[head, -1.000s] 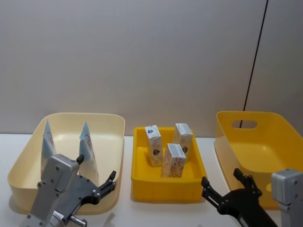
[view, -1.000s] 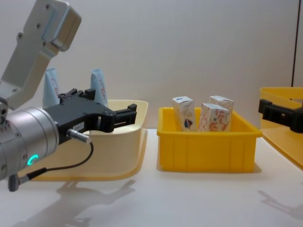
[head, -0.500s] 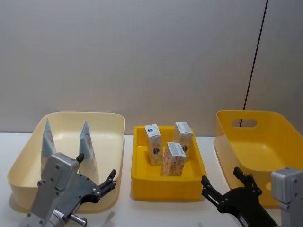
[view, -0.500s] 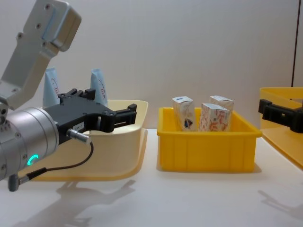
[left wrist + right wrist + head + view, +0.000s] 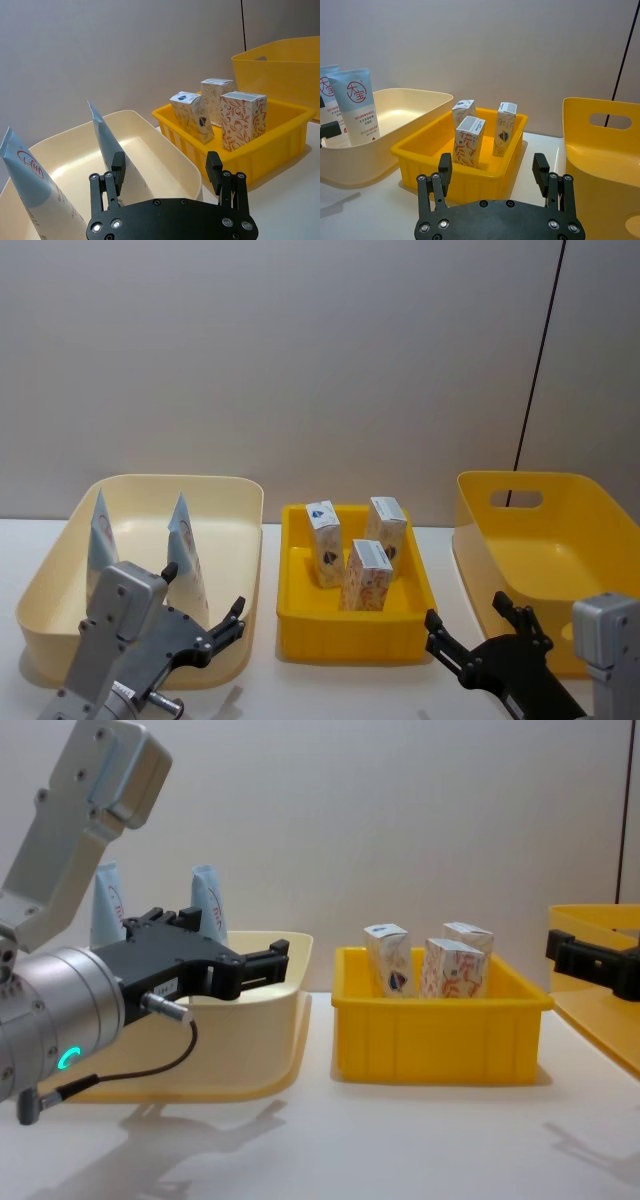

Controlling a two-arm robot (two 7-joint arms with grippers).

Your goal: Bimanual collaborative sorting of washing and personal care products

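A white table (image 5: 400, 1145) holds three bins in a row. On the left, a cream bin (image 5: 170, 483) holds two pale-blue tubes (image 5: 186, 552) with red print, standing side by side, crimped ends up. In the middle, a low yellow tray (image 5: 345, 643) holds three white cartons (image 5: 366, 576) with orange-red patterning, all upright, the left one leaning a little. On the right stands a taller yellow bin (image 5: 560, 540) with a handle slot. My left gripper (image 5: 166, 164) hovers at the near edge of the cream bin, fingers spread wide, holding nothing. My right gripper (image 5: 492, 165) hovers near me, in front of the gap between the tray and the yellow bin, also spread wide and empty.
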